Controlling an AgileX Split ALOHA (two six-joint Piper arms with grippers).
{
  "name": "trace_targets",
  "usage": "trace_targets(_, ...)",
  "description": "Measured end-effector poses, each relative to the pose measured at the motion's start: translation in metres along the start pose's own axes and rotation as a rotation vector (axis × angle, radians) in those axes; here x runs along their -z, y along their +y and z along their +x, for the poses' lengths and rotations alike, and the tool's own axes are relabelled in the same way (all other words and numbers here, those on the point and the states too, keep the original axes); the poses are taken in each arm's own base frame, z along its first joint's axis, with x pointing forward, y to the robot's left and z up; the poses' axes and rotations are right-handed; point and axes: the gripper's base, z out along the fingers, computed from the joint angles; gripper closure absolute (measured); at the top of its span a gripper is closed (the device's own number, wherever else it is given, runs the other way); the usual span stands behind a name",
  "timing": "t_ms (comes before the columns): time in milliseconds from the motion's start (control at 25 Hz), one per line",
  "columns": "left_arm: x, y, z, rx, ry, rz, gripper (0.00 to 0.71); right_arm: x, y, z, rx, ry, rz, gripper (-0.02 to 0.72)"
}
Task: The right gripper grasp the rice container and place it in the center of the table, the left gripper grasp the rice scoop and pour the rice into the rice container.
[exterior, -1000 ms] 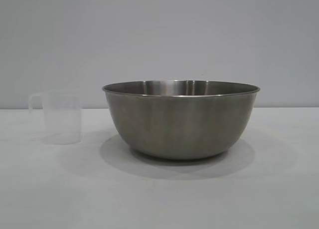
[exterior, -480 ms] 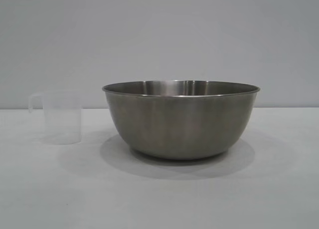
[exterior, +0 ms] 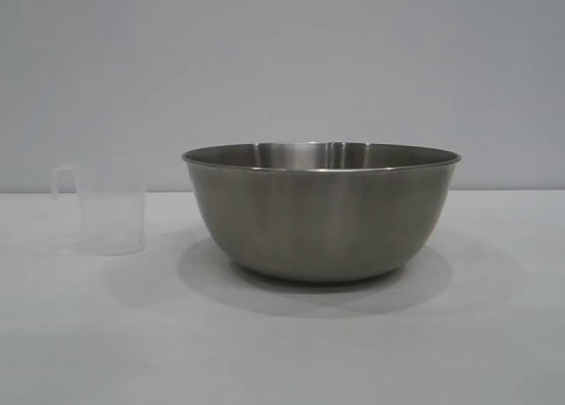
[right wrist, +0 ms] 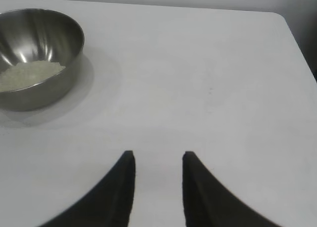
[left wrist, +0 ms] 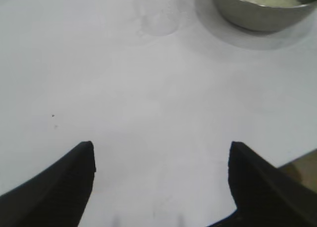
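The steel rice container (exterior: 321,213) stands on the white table (exterior: 282,343) at the middle. It also shows in the left wrist view (left wrist: 262,9) and the right wrist view (right wrist: 34,59), with a heap of off-white rice (right wrist: 29,73) inside. The clear rice scoop (exterior: 106,207) stands upright to the container's left, apart from it, and looks empty; it is faint in the left wrist view (left wrist: 159,14). My left gripper (left wrist: 161,153) is open and empty over bare table, well short of the scoop. My right gripper (right wrist: 157,158) is open and empty, away from the container.
The table's far edge and corner show in the right wrist view (right wrist: 285,19). A table edge with a brown surface beyond it (left wrist: 302,167) shows by the left gripper. A plain grey wall (exterior: 282,70) stands behind the table.
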Motion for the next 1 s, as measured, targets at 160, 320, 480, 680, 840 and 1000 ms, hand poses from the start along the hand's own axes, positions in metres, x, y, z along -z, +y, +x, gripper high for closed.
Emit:
trace_targets(160,0.0073,-0.0016,0.0050,0.061,-0.056,-0.105,0.219,0.0000,0.0000,0.0000,0.000,0.000,0.000,0.473)
trace_targets(320,0.0078,-0.0023,0.0056,0.097,-0.057,-0.164,0.219,0.0000,0.0000,0.0000,0.000,0.000,0.000,0.473)
trace_targets(480,0.0078,-0.0024,0.0056,0.101,-0.057,-0.170,0.219,0.0000,0.0000,0.0000,0.000,0.000,0.000,0.473)
trace_targets(680,0.0080,-0.0025,0.0058,0.101,-0.058,-0.170,0.219,0.0000,0.0000,0.0000,0.000,0.000,0.000,0.473)
trace_targets(840,0.0080,-0.0025,0.0058,0.101,-0.058,-0.170,0.219,0.0003,-0.0003,0.0002,0.016,-0.001,-0.026,0.473)
trace_targets(1000,0.0080,-0.0025,0.0058,0.101,-0.058,-0.170,0.219,0.0004,-0.0004,0.0002,0.022,-0.001,-0.036,0.473)
